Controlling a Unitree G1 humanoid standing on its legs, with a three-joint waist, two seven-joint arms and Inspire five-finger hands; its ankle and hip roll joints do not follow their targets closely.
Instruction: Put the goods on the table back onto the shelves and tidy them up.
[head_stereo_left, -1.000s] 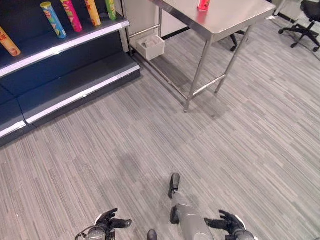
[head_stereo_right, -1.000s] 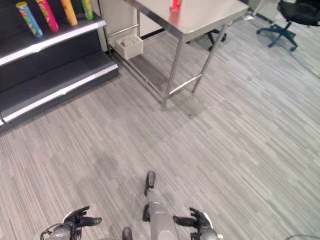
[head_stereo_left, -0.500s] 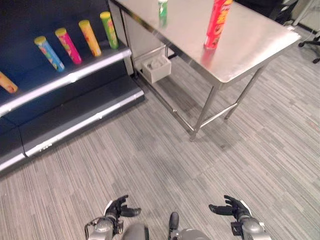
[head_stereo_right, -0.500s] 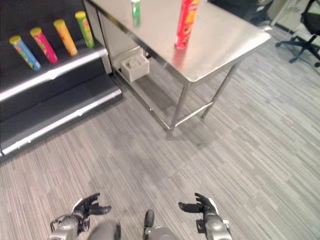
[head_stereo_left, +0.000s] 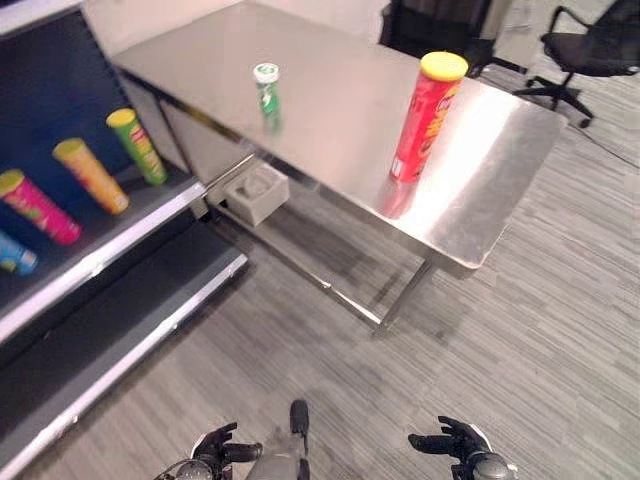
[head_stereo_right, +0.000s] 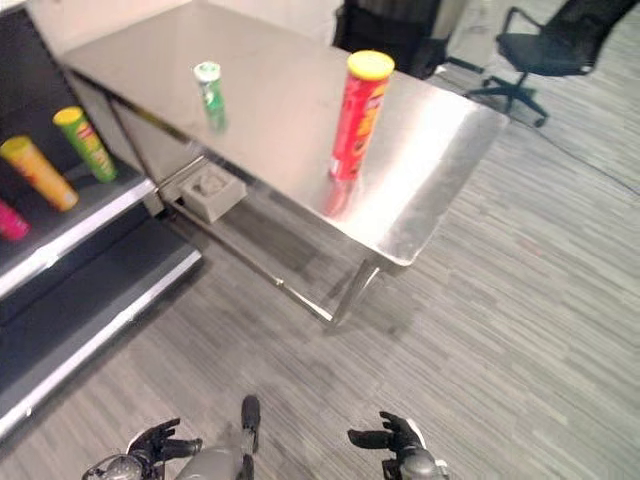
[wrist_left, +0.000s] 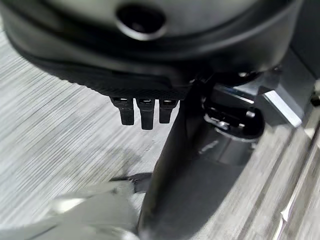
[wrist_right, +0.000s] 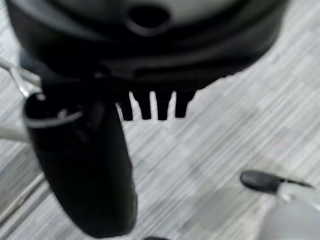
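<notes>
Both robot hands, left and right, hung spread and empty; red can and green can stood on the bench, an office chair beyond.

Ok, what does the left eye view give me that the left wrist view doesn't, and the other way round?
Left eye view: the steel table with a red tube and a small green tube standing on it, the shelf with more tubes, and the right robot hand. Left wrist view: the left robot hand close up, fingers straight, holding nothing. Shared: that hand and the grey floor.
</notes>
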